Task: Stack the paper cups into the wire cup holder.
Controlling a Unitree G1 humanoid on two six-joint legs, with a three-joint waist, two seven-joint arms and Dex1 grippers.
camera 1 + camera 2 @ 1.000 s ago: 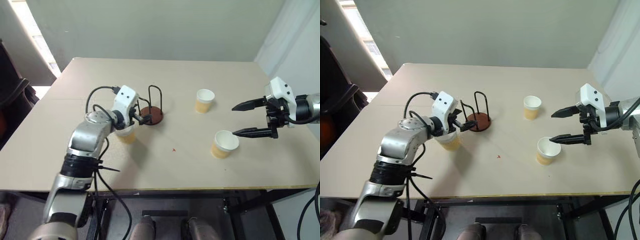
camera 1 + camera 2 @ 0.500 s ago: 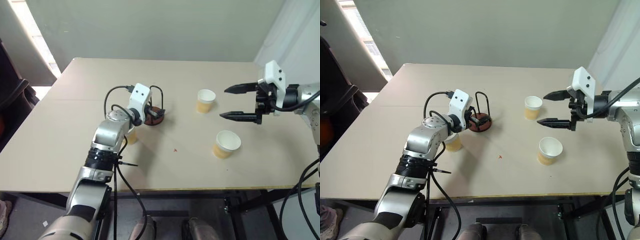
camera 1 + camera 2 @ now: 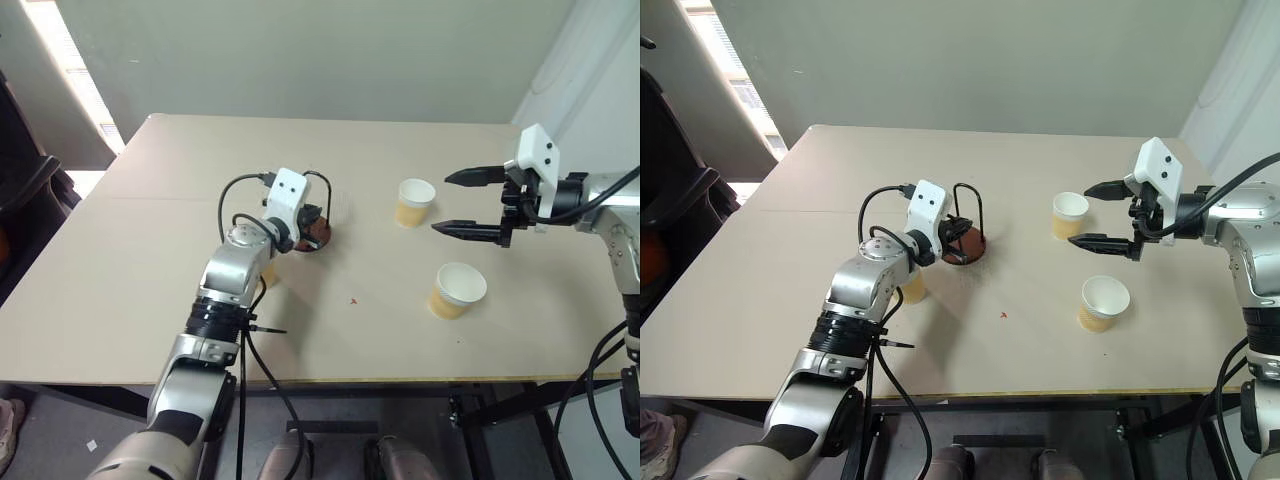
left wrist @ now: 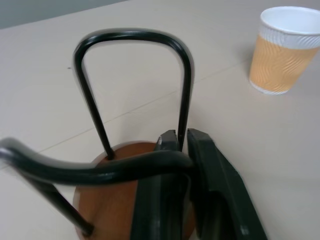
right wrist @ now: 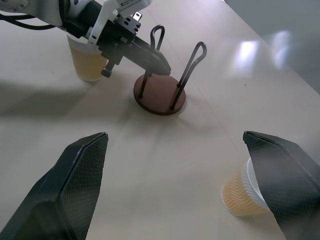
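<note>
Reddish-brown and round, the disc base of the wire cup holder (image 3: 313, 231) sits left of centre on the pale beige counter (image 3: 120, 260), its thin black wire loops upright. The left gripper (image 4: 182, 142) has its jaws pressed together at one of those loops; whether they pinch the wire or lie beside it cannot be told. A pale yellow-orange paper cup (image 5: 88, 61) stands just beside the holder, partly hidden under the left arm. The right gripper (image 3: 466, 203) hovers with jaws spread wide, empty, just beside the second paper cup (image 3: 412, 202). The third paper cup (image 3: 455, 290) stands nearer the counter's front edge, upright.
</note>
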